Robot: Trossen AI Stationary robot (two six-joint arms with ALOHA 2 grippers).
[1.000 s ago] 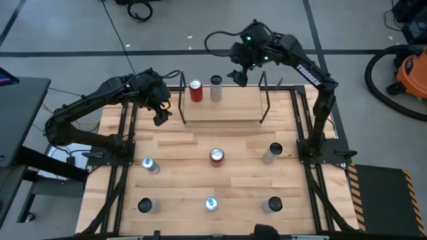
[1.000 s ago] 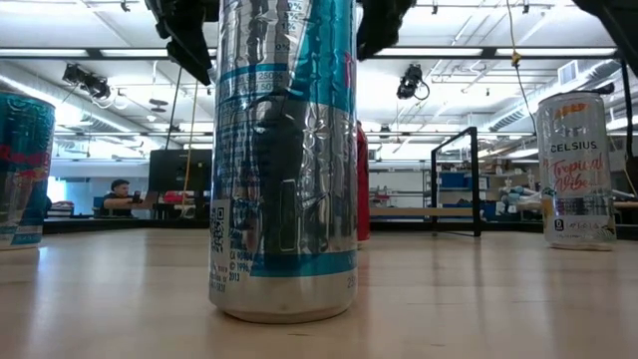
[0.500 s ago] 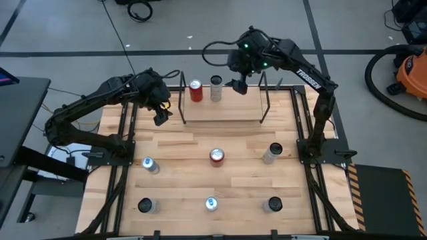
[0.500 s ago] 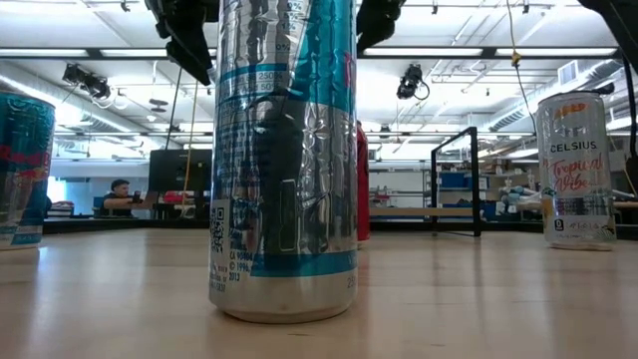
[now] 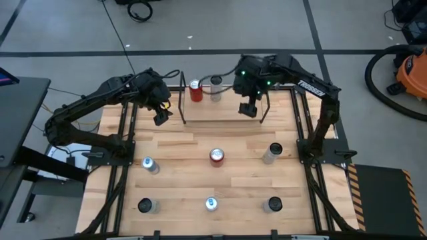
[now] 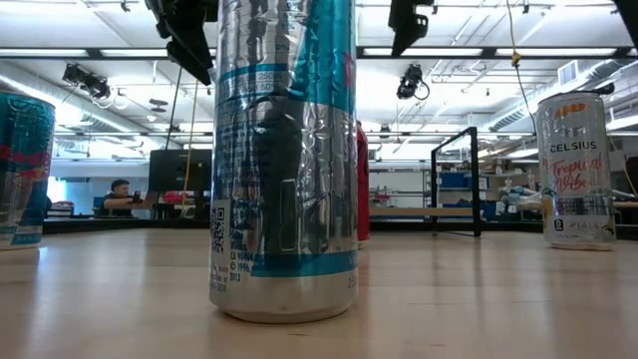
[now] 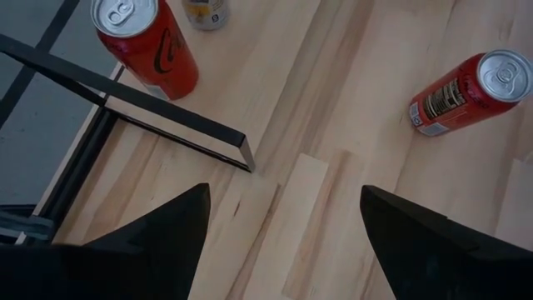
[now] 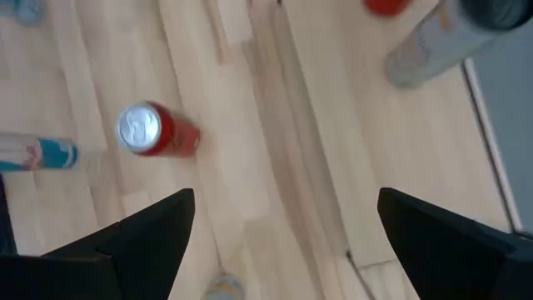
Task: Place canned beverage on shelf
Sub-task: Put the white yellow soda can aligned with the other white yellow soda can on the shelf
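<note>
While right end effector hangs open over shelf right edge.

Place: a robotics lab or workshop hall.
Floor: bare grey concrete crossed by dark tape lines, seen from above.
Ceiling: open, with long strip lights and exposed fittings, in the low view.
Rig: a light wood table framed by black tube rails, with two dark robot arms mounted at its sides.
Gear around: an orange shop vacuum with a black hose; loose black cables on the floor.
People: a person sits far back at a desk with a monitor.
</note>
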